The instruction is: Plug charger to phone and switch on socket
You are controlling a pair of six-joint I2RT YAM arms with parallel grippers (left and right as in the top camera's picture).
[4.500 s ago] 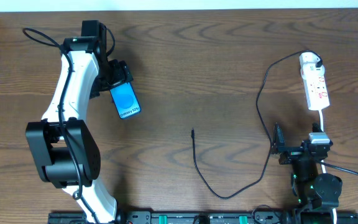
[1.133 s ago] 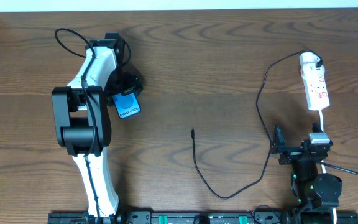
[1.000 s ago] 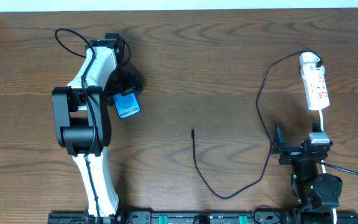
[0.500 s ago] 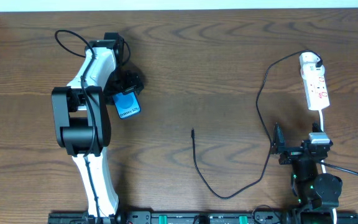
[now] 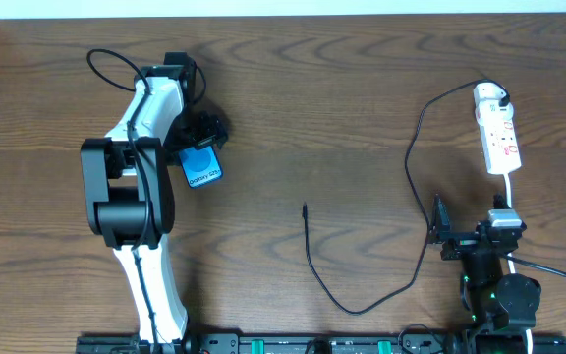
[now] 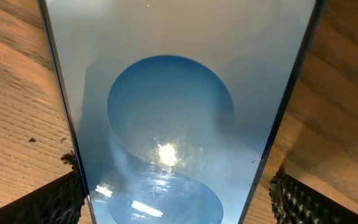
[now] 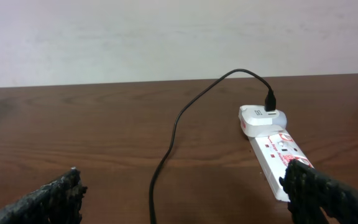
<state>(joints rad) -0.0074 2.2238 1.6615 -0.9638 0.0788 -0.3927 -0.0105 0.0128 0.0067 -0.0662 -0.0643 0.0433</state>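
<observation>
The left fingers (image 6: 48, 202) are pressing on both long edges of the phone (image 6: 179, 112), apparently clamping it screen-up at the left of the counter (image 5: 342, 108). It is resting on the wood, not lifted. The right fingers (image 7: 328, 196) are standing wide apart, holding nothing, facing the socket (image 7: 272, 146). The charger (image 5: 407, 147) is trailing from the socket's far end, its plug tip (image 5: 305, 207) lying free mid-counter, well apart from the phone. Securing the phone seems the step in hand. Next, the tip needs gripping and lining up with the phone's port.
</observation>
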